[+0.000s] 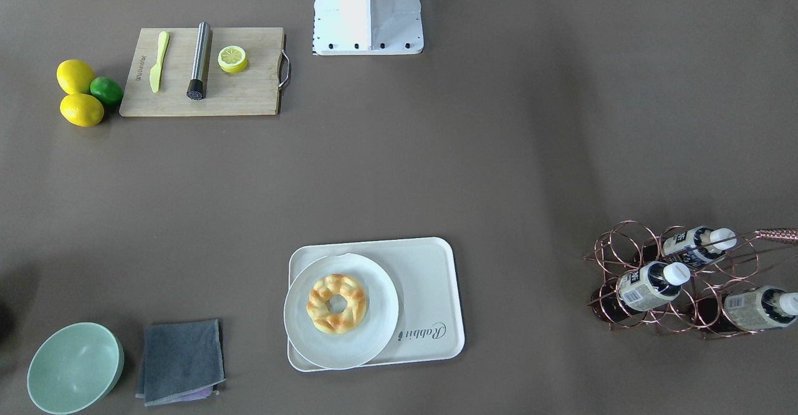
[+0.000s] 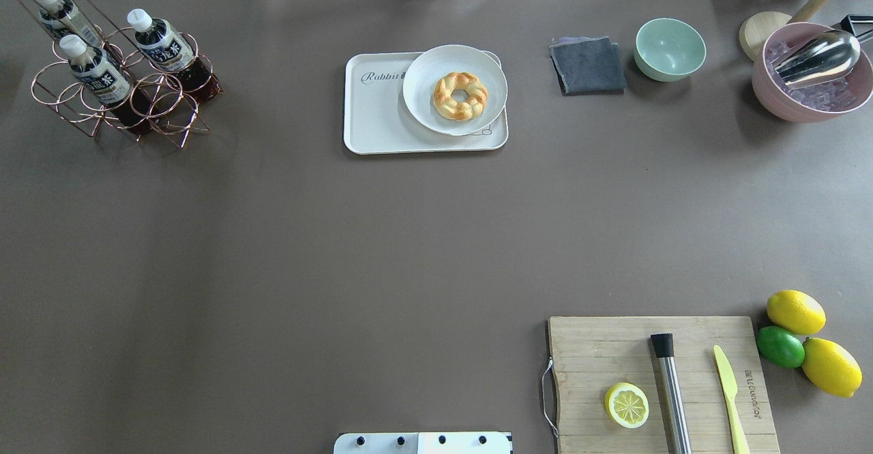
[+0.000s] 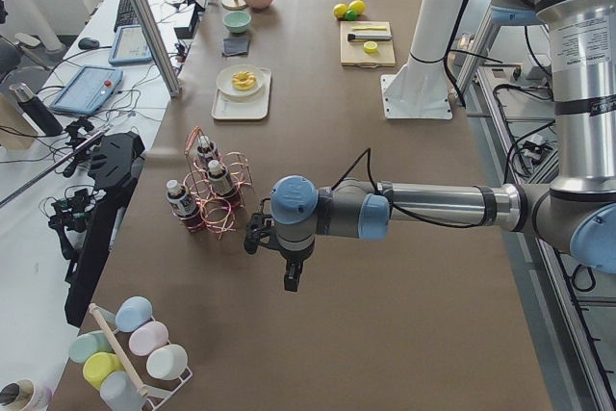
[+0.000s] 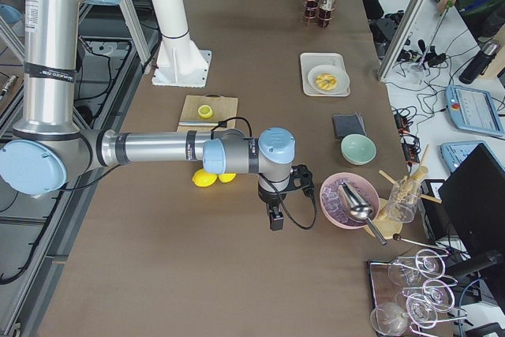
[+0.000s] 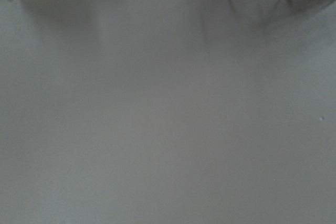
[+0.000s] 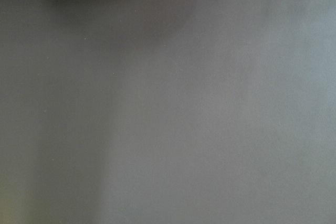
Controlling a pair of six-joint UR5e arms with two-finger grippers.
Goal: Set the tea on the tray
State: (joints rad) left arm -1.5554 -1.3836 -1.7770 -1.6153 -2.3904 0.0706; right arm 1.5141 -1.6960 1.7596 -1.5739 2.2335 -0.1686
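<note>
Smooth mint bowl (image 1: 75, 368); cream rounded tray (image 1: 430, 290); clear tea (image 1: 648, 285) in wire rack (image 1: 776, 235); left pincer (image 3: 291, 283), right pincer (image 4: 274, 222): width cannot tell.

Tea (image 2: 166, 46): clear bottle, dark reddish-brown liquid, white cap, navy-and-white label; one of three alike, leaning cap-up in a copper wire rack (image 2: 158, 99).
Tray (image 2: 375, 116): cream-white, rounded corners, "Rabbit" script; flat on the surface, well apart from the rack.
</note>
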